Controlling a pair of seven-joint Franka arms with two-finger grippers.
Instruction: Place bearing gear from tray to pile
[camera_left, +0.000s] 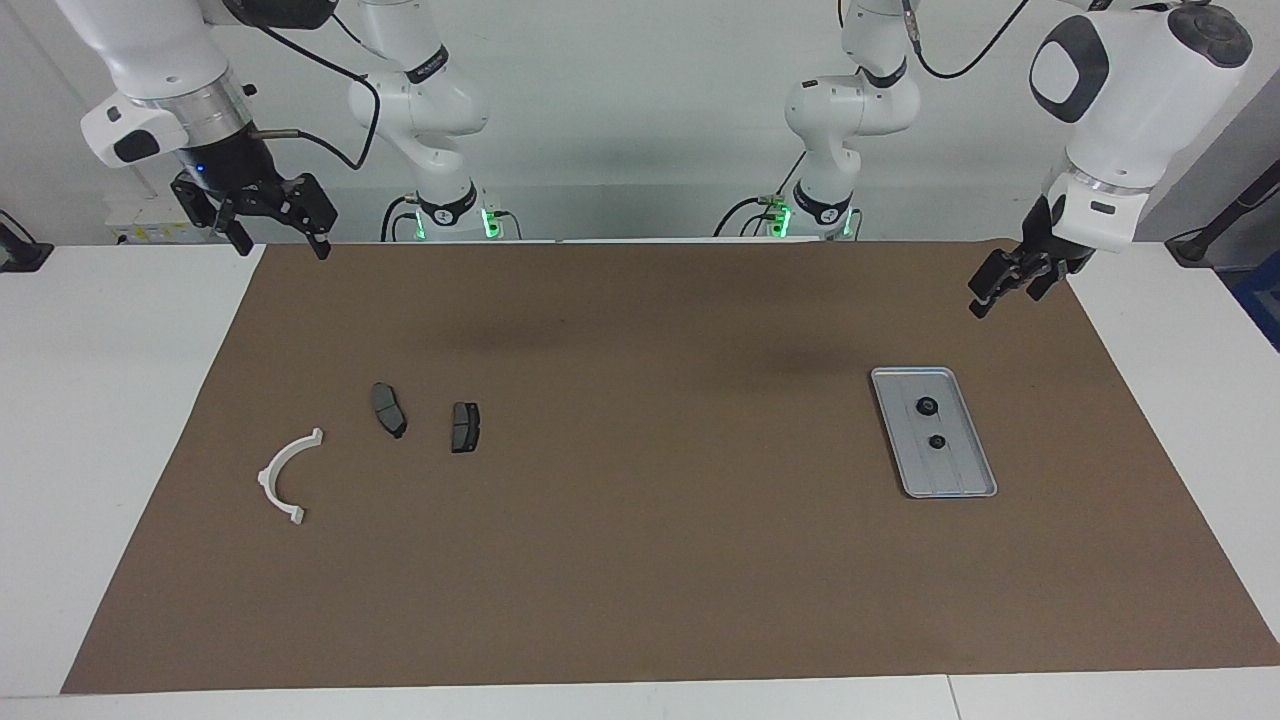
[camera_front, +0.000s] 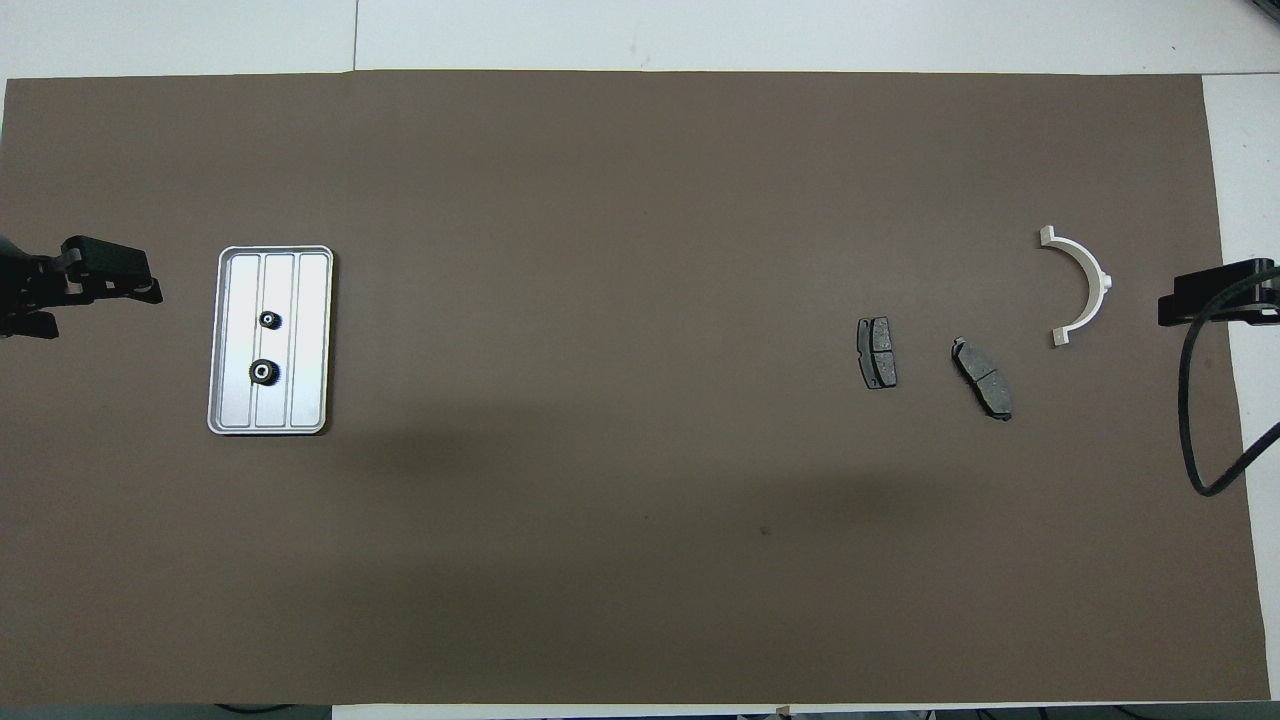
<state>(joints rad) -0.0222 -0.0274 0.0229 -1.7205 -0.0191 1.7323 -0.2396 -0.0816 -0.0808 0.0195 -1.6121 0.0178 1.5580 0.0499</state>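
Observation:
The silver tray (camera_left: 952, 476) (camera_front: 300, 300) lies on the brown mat toward the left arm's end, with two small black bearing gears in it: the larger (camera_left: 928, 406) (camera_front: 263, 372) nearer the robots, the smaller (camera_left: 938, 441) (camera_front: 267, 319) farther. The pile lies toward the right arm's end: a white arc bracket (camera_left: 283, 458) (camera_front: 1095, 268) and two dark brake pads (camera_left: 388, 409) (camera_left: 465, 427) (camera_front: 983, 378) (camera_front: 877, 352). My left gripper (camera_left: 1005, 295) (camera_front: 105, 305) hangs open and empty above the mat's edge beside the tray. My right gripper (camera_left: 281, 245) (camera_front: 1190, 300) hangs open and empty over the mat's edge near the bracket.
The brown mat (camera_left: 640, 560) covers most of the white table (camera_left: 100, 400). A black cable (camera_front: 1195, 440) loops down from the right arm over the mat's edge. Both arm bases (camera_left: 450, 210) (camera_left: 820, 210) stand at the robots' end of the table.

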